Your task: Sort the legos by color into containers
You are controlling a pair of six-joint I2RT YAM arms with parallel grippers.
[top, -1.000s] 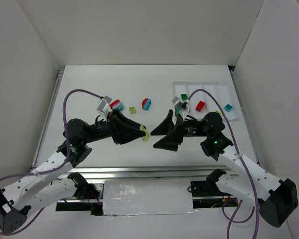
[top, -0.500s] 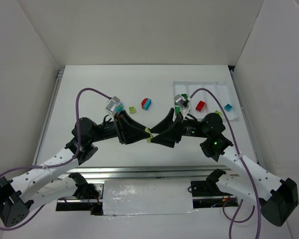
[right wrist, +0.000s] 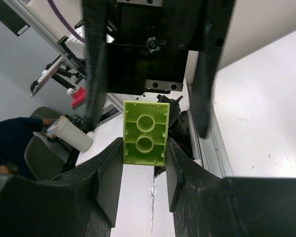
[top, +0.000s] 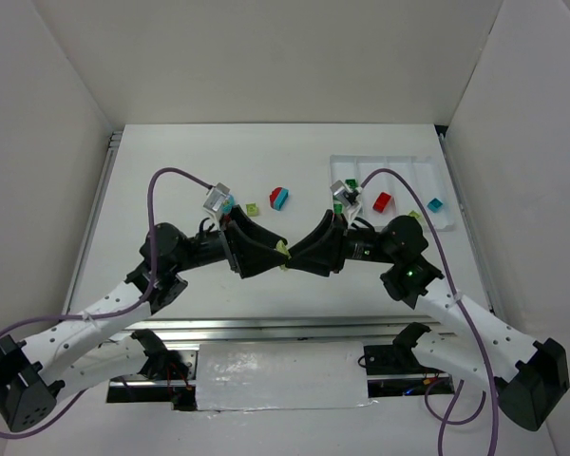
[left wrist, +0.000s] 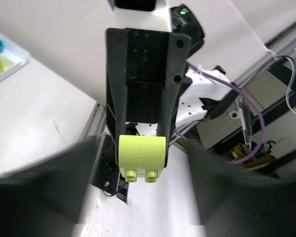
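Facing tip to tip above mid-table. Right gripper (top: 296, 255) clamps the yellow-green brick (right wrist: 145, 139) between its fingertips, one finger on each long side. Left gripper (top: 272, 255) jaws stand wide, flanking the brick, clear of it on both sides.

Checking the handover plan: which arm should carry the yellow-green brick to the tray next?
Right. Its hand clamps the brick, the left hand is spread open around it, and the tray lies on the right arm's side.
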